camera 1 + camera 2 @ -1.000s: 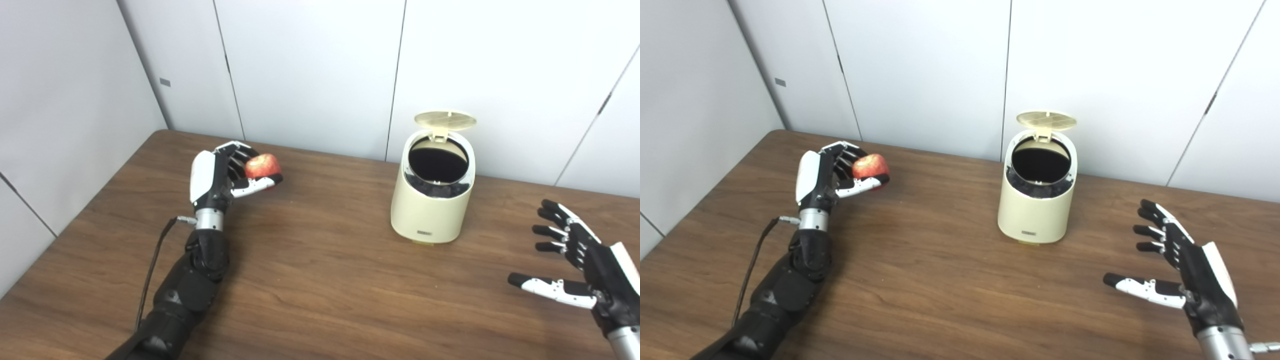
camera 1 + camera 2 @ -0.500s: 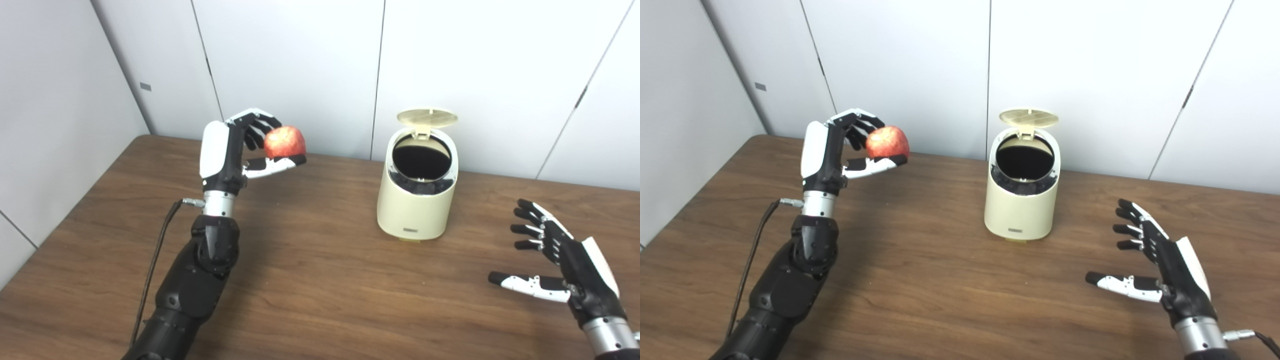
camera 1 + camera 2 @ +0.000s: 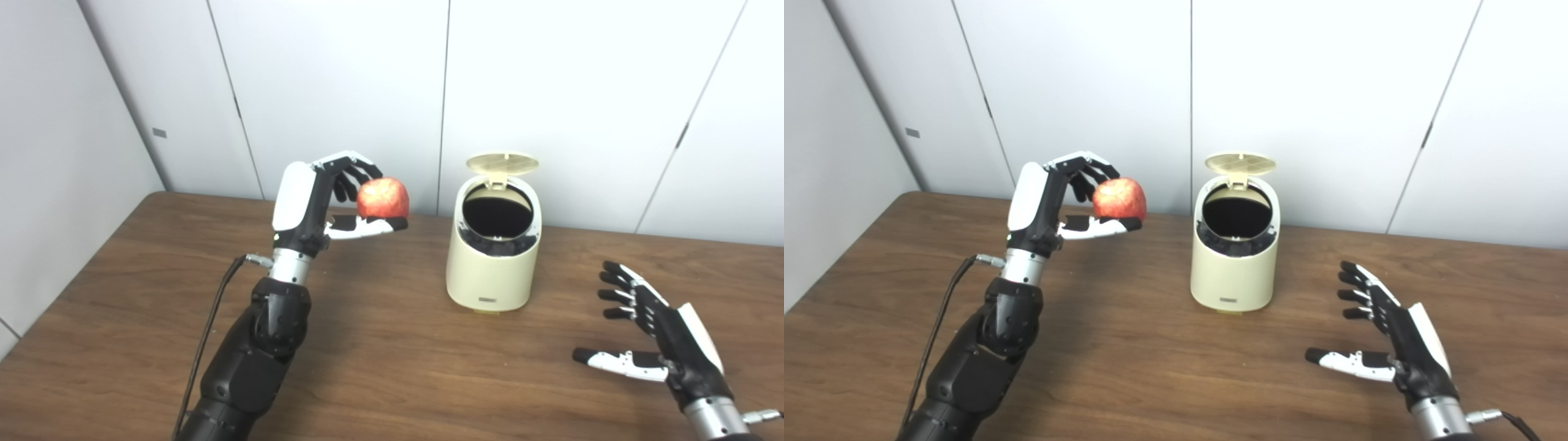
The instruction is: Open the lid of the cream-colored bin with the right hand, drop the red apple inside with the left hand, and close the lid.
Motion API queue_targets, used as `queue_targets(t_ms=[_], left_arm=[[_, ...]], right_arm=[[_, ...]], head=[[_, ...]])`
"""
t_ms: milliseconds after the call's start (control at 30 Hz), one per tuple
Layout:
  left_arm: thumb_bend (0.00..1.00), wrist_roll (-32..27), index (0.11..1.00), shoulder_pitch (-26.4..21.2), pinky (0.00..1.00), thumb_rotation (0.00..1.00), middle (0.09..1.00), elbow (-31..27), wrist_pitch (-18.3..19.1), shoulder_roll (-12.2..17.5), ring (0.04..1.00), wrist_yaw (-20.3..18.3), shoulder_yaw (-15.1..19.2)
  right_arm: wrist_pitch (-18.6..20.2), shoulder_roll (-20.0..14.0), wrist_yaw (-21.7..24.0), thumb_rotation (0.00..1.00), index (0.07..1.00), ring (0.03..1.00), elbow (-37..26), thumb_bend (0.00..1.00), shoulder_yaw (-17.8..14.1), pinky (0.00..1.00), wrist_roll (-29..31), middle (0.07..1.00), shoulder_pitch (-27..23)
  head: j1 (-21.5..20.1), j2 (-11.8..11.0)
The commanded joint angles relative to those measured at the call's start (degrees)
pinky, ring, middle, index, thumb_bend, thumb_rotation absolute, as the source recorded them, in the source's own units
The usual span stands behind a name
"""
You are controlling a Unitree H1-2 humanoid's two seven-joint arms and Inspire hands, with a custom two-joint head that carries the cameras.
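The cream-colored bin (image 3: 493, 257) stands upright on the brown table near the back wall. Its round lid (image 3: 502, 163) is tipped up at the rear, showing a dark inside. My left hand (image 3: 318, 199) is raised above the table, left of the bin, and is shut on the red apple (image 3: 383, 198), which sits about level with the bin's rim. My right hand (image 3: 661, 334) hovers low over the table, right of and nearer than the bin, fingers spread and holding nothing.
The wooden table (image 3: 398, 367) spans the whole view, with its left edge running along a white wall. White wall panels (image 3: 343, 86) stand close behind the bin. A black cable (image 3: 211, 318) trails from my left wrist.
My left hand has lifted the apple higher and carried it right, closer to the bin. The camera has shifted, so the whole scene sits differently. The right hand stays open and low.
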Motion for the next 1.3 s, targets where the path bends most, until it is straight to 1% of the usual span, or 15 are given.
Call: queue_targets(t_ms=[0,100,167,233,433,533,633,667,800,867,1000,1100,1167,1267], left_arm=[[0.52,-0.1,0.516,-3.3,0.27,0.00,0.420,-1.1,-0.7,-0.2,0.323,-0.9,-0.3],[0.52,1.0,0.514,-4.6,0.27,0.00,0.429,0.1,-1.6,-1.0,0.330,-1.0,-1.1],[0.52,1.5,0.513,-5.2,0.28,0.00,0.435,0.6,-1.7,-1.4,0.344,-0.9,-1.4],[0.52,1.9,0.511,-5.8,0.30,0.00,0.441,1.2,-2.0,-1.9,0.356,-0.8,-1.9],[0.52,2.0,0.503,-8.1,0.31,0.00,0.456,5.4,-6.0,-3.0,0.368,0.1,-3.6],[0.52,2.5,0.500,-9.1,0.30,0.00,0.460,6.9,-7.1,-3.8,0.367,0.3,-4.0],[0.52,2.9,0.501,-10.6,0.27,0.00,0.454,8.8,-8.0,-4.5,0.347,0.6,-4.3],[0.52,3.4,0.502,-11.2,0.27,0.00,0.452,9.5,-8.2,-4.7,0.343,0.8,-4.5],[0.52,4.7,0.506,-12.1,0.27,0.00,0.448,9.7,-6.3,-5.4,0.353,-0.2,-5.3],[0.52,5.4,0.507,-12.3,0.30,0.00,0.447,9.5,-5.6,-5.9,0.374,-0.1,-5.6],[0.52,5.9,0.508,-13.1,0.30,0.00,0.447,11.4,-6.8,-6.7,0.369,1.5,-6.0],[0.52,5.8,0.507,-13.7,0.30,0.00,0.447,12.8,-7.7,-7.7,0.361,2.9,-6.0],[0.52,5.6,0.503,-14.1,0.29,0.00,0.452,13.9,-8.5,-8.4,0.361,3.9,-6.0],[0.53,7.8,0.499,-14.9,0.29,0.00,0.458,15.2,-8.2,-9.1,0.367,6.8,-6.6]], right_arm=[[-2.4,-0.2,-1.5,0.15,0.880,0.794,-1.5,0.72,0.0,0.68,-0.9,0.867,-2.2],[-2.0,0.2,-1.6,0.15,0.884,0.796,-1.9,0.72,0.3,0.67,-1.7,0.870,-2.1],[-1.9,0.4,-1.7,0.19,0.886,0.796,-2.1,0.73,0.5,0.67,-2.1,0.875,-2.1],[-2.1,0.7,-1.8,0.21,0.885,0.790,-2.1,0.73,0.6,0.66,-2.4,0.875,-2.2],[-1.8,1.4,-2.1,0.17,0.882,0.781,-2.0,0.72,0.7,0.64,-2.8,0.871,-2.4],[-1.9,1.5,-2.3,0.14,0.878,0.778,-1.6,0.72,0.7,0.64,-2.8,0.870,-2.4],[-1.5,1.6,-2.4,0.14,0.876,0.769,-1.4,0.72,0.9,0.63,-2.7,0.868,-2.4],[-1.4,1.6,-2.3,0.14,0.876,0.771,-1.3,0.72,0.9,0.63,-2.6,0.869,-2.4],[-1.1,1.8,-2.4,0.14,0.878,0.764,-1.3,0.71,1.1,0.63,-2.7,0.867,-2.3],[-1.1,1.9,-2.4,0.14,0.879,0.763,-1.4,0.71,1.2,0.63,-2.6,0.866,-2.2],[-0.6,2.0,-2.4,0.15,0.882,0.763,-1.4,0.71,1.2,0.63,-2.6,0.868,-2.0],[-0.8,2.0,-2.5,0.18,0.879,0.769,-1.2,0.72,1.2,0.63,-2.7,0.864,-2.0],[-0.4,2.0,-2.4,0.17,0.882,0.772,-1.6,0.72,1.2,0.63,-2.7,0.869,-1.8],[0.0,2.1,-2.4,0.17,0.885,0.772,-2.2,0.72,1.3,0.63,-3.0,0.869,-1.5]], head=[[-0.3,0.0],[-0.9,-0.1],[-1.3,0.0],[-1.8,0.0],[-2.7,-0.1],[-2.9,-0.2],[-2.9,-0.2],[-2.8,-0.2],[-3.0,-0.1],[-3.1,-0.1],[-3.1,-0.1],[-3.1,-0.1],[-3.6,0.0],[-3.7,0.0]])
